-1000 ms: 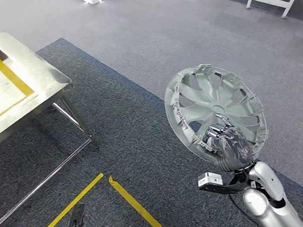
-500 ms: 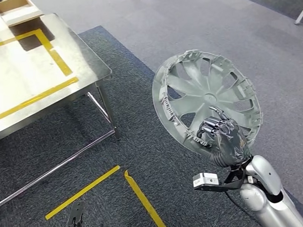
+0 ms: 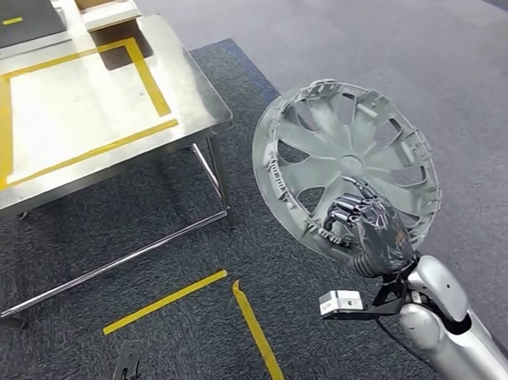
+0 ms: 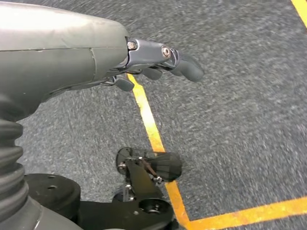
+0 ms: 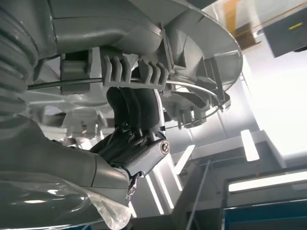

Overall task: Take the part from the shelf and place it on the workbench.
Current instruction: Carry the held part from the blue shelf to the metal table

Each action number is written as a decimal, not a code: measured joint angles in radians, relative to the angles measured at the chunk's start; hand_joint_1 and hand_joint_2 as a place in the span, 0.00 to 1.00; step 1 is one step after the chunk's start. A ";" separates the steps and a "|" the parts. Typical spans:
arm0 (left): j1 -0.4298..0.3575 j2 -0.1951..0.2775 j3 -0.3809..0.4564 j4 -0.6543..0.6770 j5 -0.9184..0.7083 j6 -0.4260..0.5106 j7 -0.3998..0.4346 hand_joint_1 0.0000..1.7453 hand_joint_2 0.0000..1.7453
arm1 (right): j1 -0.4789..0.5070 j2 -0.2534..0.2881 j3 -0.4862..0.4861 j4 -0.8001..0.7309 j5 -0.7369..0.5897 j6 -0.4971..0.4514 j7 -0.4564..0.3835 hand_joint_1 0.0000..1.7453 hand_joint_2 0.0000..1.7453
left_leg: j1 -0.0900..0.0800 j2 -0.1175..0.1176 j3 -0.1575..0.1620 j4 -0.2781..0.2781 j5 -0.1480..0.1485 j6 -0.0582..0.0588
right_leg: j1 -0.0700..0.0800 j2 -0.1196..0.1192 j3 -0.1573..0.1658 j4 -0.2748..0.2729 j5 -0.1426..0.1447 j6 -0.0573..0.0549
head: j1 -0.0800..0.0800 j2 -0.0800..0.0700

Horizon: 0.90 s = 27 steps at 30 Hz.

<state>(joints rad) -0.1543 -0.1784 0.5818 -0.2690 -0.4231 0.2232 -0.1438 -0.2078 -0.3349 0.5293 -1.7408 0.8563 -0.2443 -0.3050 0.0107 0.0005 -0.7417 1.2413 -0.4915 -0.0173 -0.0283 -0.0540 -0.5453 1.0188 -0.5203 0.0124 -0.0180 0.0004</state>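
The right hand point(image 3: 366, 232) grips the hubcap point(image 3: 345, 174) by its lower rim in the head view, dark fingers curled over the edge, holding it up in the air over the carpet point(image 3: 176, 218), tilted so its inner face shows. The hubcap is a grey plastic disc with curved spokes, open slots between them and small clips around the rim. It hangs to the right of the bench point(image 3: 98, 120), with only a narrow gap between them in the picture. Against the earlier head pictures the whole scene has swung: much more of the bench and its yellow tape point(image 3: 150, 77) is in frame now, while the hubcap keeps its place in the hand.

The left wrist view shows the left hand point(image 4: 159, 62) hanging over the carpet with nothing in it, fingers loosely spread, above a yellow floor line point(image 4: 152, 129).

The right wrist view gives the grip from close by: fingers point(image 5: 134, 108) wrapped over the rim and its wire ring point(image 5: 188, 86), beside the ribbed clips.
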 joint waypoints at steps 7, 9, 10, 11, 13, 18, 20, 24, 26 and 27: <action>-0.004 0.002 0.000 0.000 -0.002 0.002 0.002 0.00 1.00 | -0.005 -0.007 0.011 -0.005 0.001 -0.008 0.011 1.00 1.00 | -0.022 0.048 0.088 -0.204 0.061 0.041 | 0.013 -0.064 0.022 -0.004 -0.030 0.034 | 0.005 0.000; -0.005 0.001 0.000 0.000 -0.002 0.001 0.003 0.00 1.00 | -0.007 -0.010 0.014 -0.008 0.002 -0.011 0.011 1.00 1.00 | -0.015 0.022 0.094 -0.213 0.064 0.053 | 0.010 -0.018 0.001 0.047 -0.066 0.040 | 0.010 0.000; -0.006 0.000 0.000 0.000 -0.002 0.000 0.003 0.00 1.00 | -0.008 -0.013 0.016 -0.009 0.002 -0.013 0.012 1.00 1.00 | -0.013 0.010 0.095 -0.214 0.065 0.056 | 0.008 0.015 -0.029 0.105 -0.095 0.041 | 0.014 0.000; -0.007 0.000 0.000 0.000 -0.002 -0.002 0.003 0.00 1.00 | -0.009 -0.015 0.017 -0.010 0.002 -0.014 0.012 1.00 1.00 | -0.012 -0.003 0.095 -0.214 0.064 0.059 | 0.008 0.036 -0.067 0.176 -0.123 0.041 | 0.016 0.000; -0.006 -0.001 0.000 0.000 -0.002 -0.005 0.003 0.00 1.00 | -0.008 -0.019 0.021 -0.010 0.002 -0.014 0.012 1.00 1.00 | -0.013 -0.031 0.096 -0.213 0.063 0.060 | 0.009 0.050 -0.133 0.275 -0.141 0.041 | 0.018 0.000; -0.006 -0.001 0.000 0.000 -0.002 -0.006 0.003 0.00 1.00 | -0.010 -0.022 0.027 -0.010 0.002 -0.014 0.013 1.00 1.00 | -0.012 -0.101 0.098 -0.207 0.061 0.049 | 0.003 0.109 -0.060 0.047 0.014 0.034 | 0.017 0.000; -0.006 0.000 0.000 0.000 -0.003 -0.005 0.004 0.00 1.00 | -0.012 -0.025 0.031 -0.011 0.002 -0.014 0.013 1.00 1.00 | -0.009 -0.123 0.088 -0.206 0.066 0.036 | 0.003 0.128 -0.043 0.015 0.015 0.028 | 0.017 0.000; -0.002 0.003 0.000 0.001 -0.005 -0.001 0.006 0.00 1.00 | -0.020 -0.026 0.038 -0.012 0.002 -0.019 0.016 1.00 1.00 | -0.012 -0.079 0.067 -0.172 0.048 0.011 | 0.001 0.083 -0.030 0.005 0.020 0.007 | 0.010 0.000; -0.006 0.003 0.000 0.001 -0.007 0.000 0.006 0.00 1.00 | -0.020 -0.028 0.040 -0.012 0.001 -0.023 0.019 1.00 1.00 | -0.011 -0.022 0.017 -0.063 -0.008 0.002 | 0.003 0.055 -0.024 0.003 0.017 -0.002 | 0.004 0.000; -0.006 0.003 0.000 0.001 -0.009 0.000 0.006 0.00 1.00 | -0.020 -0.029 0.040 -0.012 0.001 -0.025 0.020 1.00 1.00 | -0.008 -0.013 -0.014 0.005 -0.035 -0.001 | 0.005 0.042 -0.023 0.003 0.015 -0.005 | 0.004 0.000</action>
<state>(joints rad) -0.1607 -0.1751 0.5815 -0.2681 -0.4317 0.2235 -0.1381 -0.2280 -0.3635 0.5696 -1.7523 0.8574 -0.2692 -0.2851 0.0028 -0.0122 -0.7553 1.2460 -0.5264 -0.0179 -0.0233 -0.0124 -0.5681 1.0220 -0.5048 0.0077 -0.0141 0.0004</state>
